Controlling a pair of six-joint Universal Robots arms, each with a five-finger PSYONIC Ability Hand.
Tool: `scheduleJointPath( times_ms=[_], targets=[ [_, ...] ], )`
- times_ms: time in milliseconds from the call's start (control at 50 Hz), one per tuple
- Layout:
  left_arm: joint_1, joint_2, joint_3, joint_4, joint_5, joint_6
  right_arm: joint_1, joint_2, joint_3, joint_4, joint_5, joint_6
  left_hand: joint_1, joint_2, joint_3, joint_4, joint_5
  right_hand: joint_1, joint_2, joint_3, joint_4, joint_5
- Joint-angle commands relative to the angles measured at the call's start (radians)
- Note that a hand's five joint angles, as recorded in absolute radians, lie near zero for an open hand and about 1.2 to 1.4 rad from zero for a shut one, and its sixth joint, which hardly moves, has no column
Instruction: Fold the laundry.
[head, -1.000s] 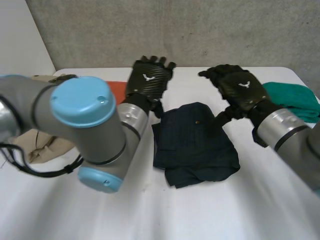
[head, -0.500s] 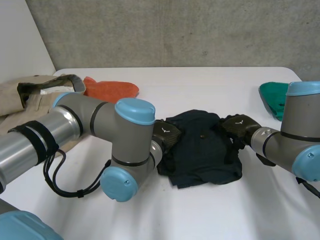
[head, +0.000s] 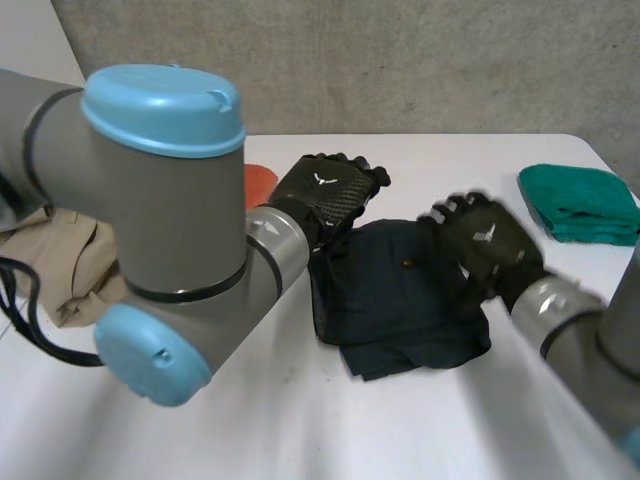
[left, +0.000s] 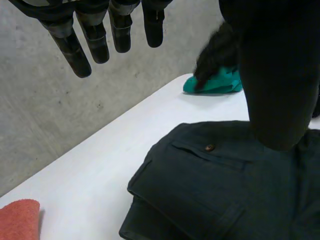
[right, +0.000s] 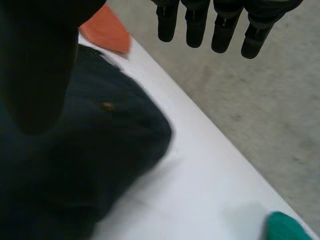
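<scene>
Your dark navy folded garment with a buttoned pocket (head: 400, 300) lies mid-way across the white table (head: 300, 420), with under-layers poking out along its near edge. Your left hand (head: 325, 192) hovers by its far left corner, fingers straight and apart, holding nothing. Your right hand (head: 485, 245) is over its right edge, fingers also straight and empty. It isn't touching the cloth, though it's blurred from the head camera.

The likely trouble is a pinch that takes only the top layer, or all of them. Either way the stack would drag or spill open rather than fold. The hands also sit at uneven depths, so a joint lift could skew the crease. The left elbow looms close to the crumpled beige garment (head: 60, 260) and could brush it.

Count:
- one navy garment
- one orange-red cloth (head: 258, 183)
- one folded green cloth (head: 580, 203)
- one beige garment
- two hands
</scene>
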Motion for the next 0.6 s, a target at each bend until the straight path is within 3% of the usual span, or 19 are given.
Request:
scheduleJointPath(
  times_ms=[20, 240, 600],
  targets=[
    [0.001, 0.061, -0.138, 0.071, 0.036, -0.009, 0.03, 0.019, 0.179, -0.14, -0.069, -0.001, -0.013, -0.028, -0.028, -0.026, -0.045, -0.085, -0.034, -0.041, -0.044, -0.043],
    [0.005, 0.056, -0.187, 0.111, 0.041, -0.013, 0.038, 0.194, 0.144, -0.278, -0.079, -0.016, -0.01, -0.025, -0.025, -0.023, -0.042, -0.066, -0.015, -0.022, -0.025, -0.024],
    [0.022, 0.058, -0.189, 0.119, 0.041, -0.03, 0.038, 0.375, -0.094, -0.344, -0.016, -0.024, -0.007, -0.022, -0.022, -0.02, -0.039, 0.272, 0.322, 0.315, 0.312, 0.313]
  ],
)
